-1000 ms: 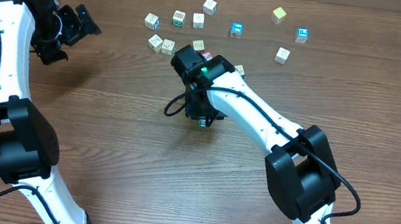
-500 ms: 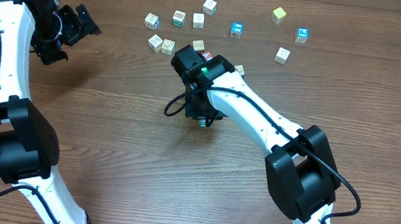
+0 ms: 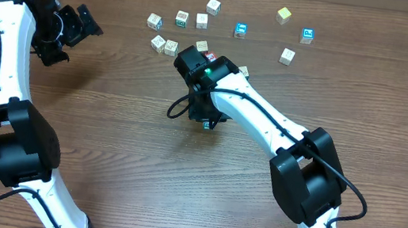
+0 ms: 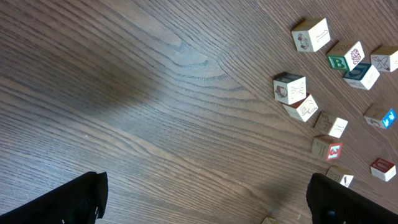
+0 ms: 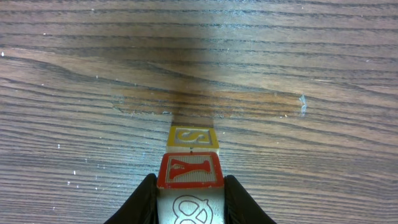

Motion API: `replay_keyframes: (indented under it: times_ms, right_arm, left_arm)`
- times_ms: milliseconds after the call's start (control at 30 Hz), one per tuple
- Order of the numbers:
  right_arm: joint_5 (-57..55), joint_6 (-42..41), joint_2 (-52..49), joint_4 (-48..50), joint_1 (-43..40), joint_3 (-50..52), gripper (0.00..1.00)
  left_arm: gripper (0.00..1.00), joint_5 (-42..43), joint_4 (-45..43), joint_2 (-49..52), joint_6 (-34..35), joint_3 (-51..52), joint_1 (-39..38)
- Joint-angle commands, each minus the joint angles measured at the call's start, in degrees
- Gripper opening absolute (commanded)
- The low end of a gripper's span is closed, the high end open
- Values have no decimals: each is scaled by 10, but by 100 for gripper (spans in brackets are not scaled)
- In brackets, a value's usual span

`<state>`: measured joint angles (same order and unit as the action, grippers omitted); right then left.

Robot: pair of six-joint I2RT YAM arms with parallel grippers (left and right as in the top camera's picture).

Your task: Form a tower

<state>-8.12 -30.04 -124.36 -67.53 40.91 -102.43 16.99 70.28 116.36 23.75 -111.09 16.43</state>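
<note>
**A:** What is the right gripper doing?

**B:** Its two fingers press on opposite sides of a pale cube with a red Y face, so it is clamped on that cube.

**A:** And just past it?

**B:** A yellow S cube lines up edge to edge with the Y cube in the wrist view. Together they form the tower. I cannot tell whether the two cubes are touching.

**A:** Where is the tower on the table?

**B:** Around the middle. From overhead the right arm hides almost all of it, and only a speck of teal shows under the wrist.

**A:** What about the rest?

**B:** The loose cubes are scattered along the far side, behind the tower, and a few lie near the arm.

**A:** And the left gripper?

**B:** It is well off to the left, above bare wood. Its fingertips sit at opposite corners of the wrist view, spread wide with nothing between them.
</note>
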Motion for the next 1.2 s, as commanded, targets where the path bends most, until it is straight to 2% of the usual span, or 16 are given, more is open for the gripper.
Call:
replay_keyframes:
  times_ms: [0, 1167]
  right_arm:
    - [-2, -3, 2, 2, 1, -12, 26]
    - [-2, -30, 2, -1, -3, -20, 27]
  left_arm:
    - [100, 4, -1, -2, -10, -8, -4]
    - [100, 4, -1, -2, -10, -8, -4]
